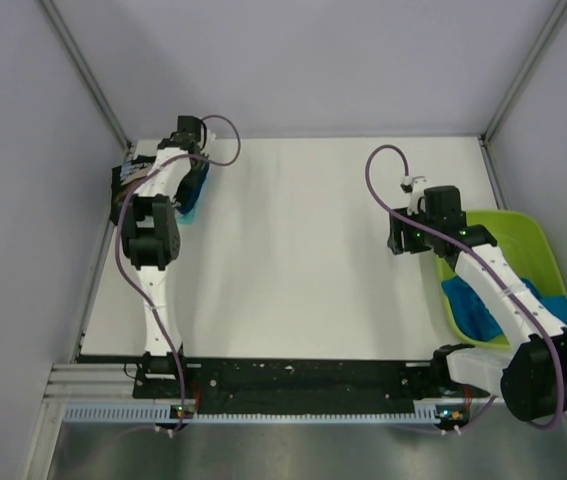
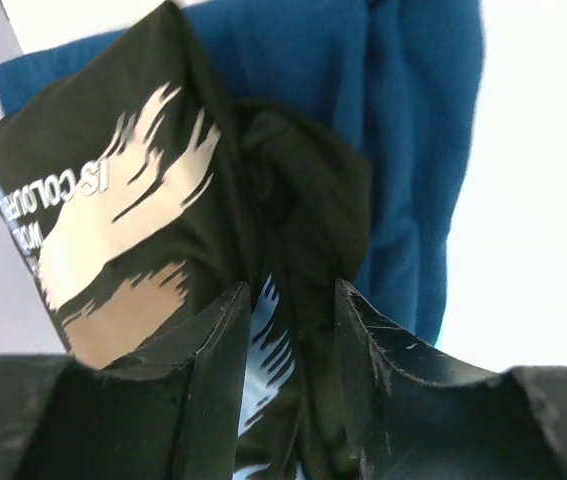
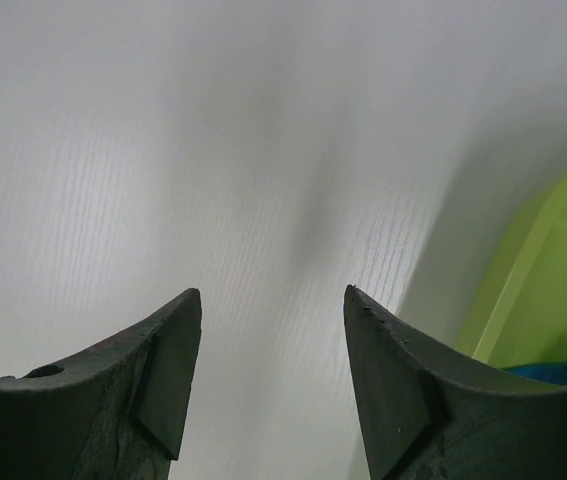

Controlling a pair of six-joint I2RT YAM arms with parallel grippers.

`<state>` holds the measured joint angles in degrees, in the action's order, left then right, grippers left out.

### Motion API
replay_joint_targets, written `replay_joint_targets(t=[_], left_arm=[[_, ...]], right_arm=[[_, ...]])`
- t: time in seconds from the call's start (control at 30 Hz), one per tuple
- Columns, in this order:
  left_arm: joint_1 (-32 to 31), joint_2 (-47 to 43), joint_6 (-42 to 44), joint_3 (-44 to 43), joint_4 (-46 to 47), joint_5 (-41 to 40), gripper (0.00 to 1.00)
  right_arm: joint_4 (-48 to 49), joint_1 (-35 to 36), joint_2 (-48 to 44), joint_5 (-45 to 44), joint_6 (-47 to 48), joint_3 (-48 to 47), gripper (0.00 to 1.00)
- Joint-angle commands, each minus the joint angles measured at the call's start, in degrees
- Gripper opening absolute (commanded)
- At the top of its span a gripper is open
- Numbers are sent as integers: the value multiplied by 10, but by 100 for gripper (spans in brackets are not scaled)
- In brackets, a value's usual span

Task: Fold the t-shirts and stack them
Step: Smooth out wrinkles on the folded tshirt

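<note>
Your left claw is part open over a bunched fold of the black shirt, and the dark cloth fills the space between both fingers. In the wrist view, the shirt's tan and light-blue print, with white lettering, spreads toward 10 o'clock from the claw. The fabric is creased and gathered below the fingers. Behind it, a blue shirt lies from 12 to 2 o'clock, touching the black one and partly covered by it. You cannot tell whether it is folded. The white table shows at 3 o'clock.

From above, that arm reaches to the table's 10 o'clock corner. Both shirts sit there by the left wall, black on the outer side and blue showing just inside, under the wrist.

Your right claw stands wide open and holds nothing; the table shows between its fingers. The lime-green tub sits just beside it at 3 o'clock, with a strip of blue cloth visible inside at 4 o'clock. From above, this claw hangs over the table's 3 o'clock side, just beside the tub's left rim and well apart from the two shirts. The blue cloth is heaped in the tub's bottom, partly hidden by the right arm.
</note>
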<state>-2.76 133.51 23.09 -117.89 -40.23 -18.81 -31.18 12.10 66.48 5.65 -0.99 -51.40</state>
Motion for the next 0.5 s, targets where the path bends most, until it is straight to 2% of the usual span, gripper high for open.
replay_joint_targets(t=[0.0,0.23,0.47], left_arm=[[21,-84,-18,27,15,22,44],[21,-115,-19,40,18,41,46],[22,-92,-9,21,-2,34,47]], right_arm=[[7,-4,1,5,6,-3,59],[6,-5,15,9,6,-3,59],[6,-5,15,8,7,-5,59]])
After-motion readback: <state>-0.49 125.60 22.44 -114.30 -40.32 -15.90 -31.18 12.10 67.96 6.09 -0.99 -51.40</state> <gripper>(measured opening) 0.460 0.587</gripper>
